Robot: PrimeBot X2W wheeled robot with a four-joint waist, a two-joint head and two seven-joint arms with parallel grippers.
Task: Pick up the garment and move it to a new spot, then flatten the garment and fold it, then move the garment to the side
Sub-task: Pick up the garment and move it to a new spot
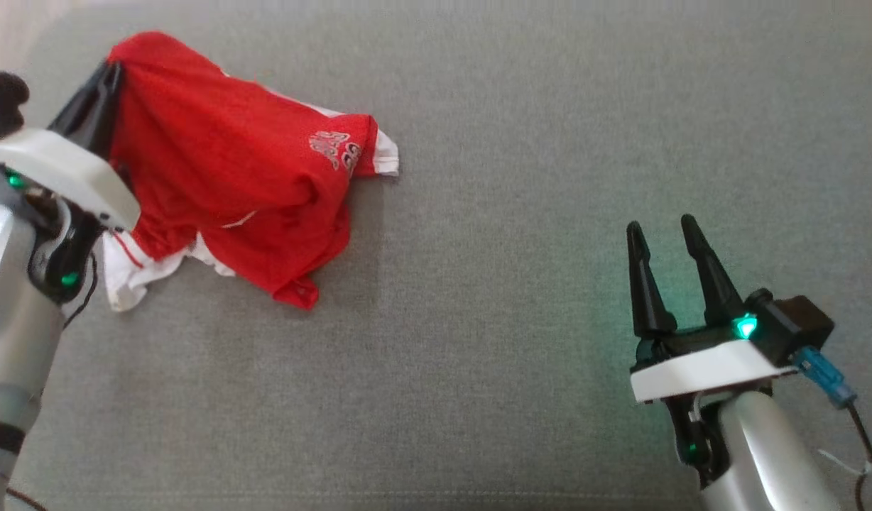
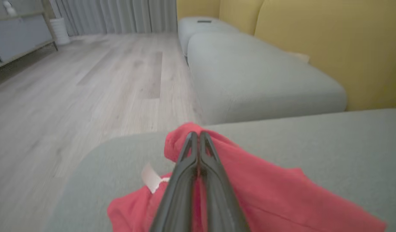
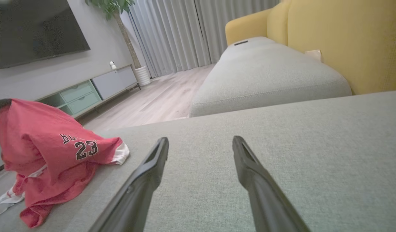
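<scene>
I'm reading a dark, white-edged "23" on the red jersey (image 3: 40, 141) in my right wrist view. Above it an arched word is showing, beginning "BU"; the rest is disappearing into a crease and I can't make it out. In the head view the print (image 1: 336, 150) is looking too blurred to read.

My right gripper (image 1: 661, 223) and left gripper (image 2: 198, 133) each carry two long, dark, tapered fingers (image 1: 709, 273) on a white plate (image 1: 699, 372); below come silver forearms (image 1: 763, 454) dotted with green lights (image 1: 746, 326). A black block (image 1: 798, 319) with a blue plug (image 1: 823, 375) and a thin dark cable (image 1: 862, 429) sits at my right wrist.
</scene>
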